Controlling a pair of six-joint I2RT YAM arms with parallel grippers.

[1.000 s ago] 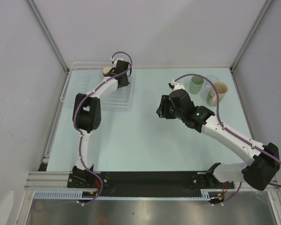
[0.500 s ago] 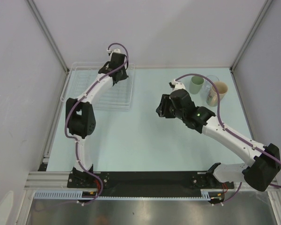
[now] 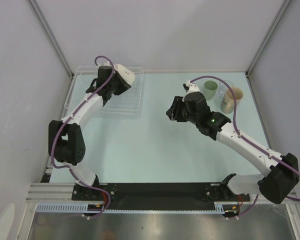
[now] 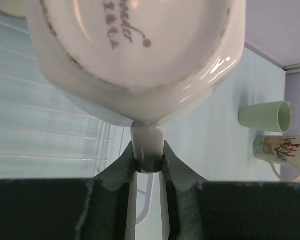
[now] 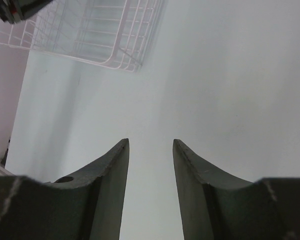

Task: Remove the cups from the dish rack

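Left fingers clamped tight on the handle of the white cup, which is held above the dish rack. Right fingers spread apart, gripping nothing, over the counter.

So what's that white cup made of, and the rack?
The white cup looks like glazed ceramic: shiny highlights, and printed writing underneath. The dish rack seems to be thin wire with a white coating, or maybe plastic; its slim bars form an open grid.
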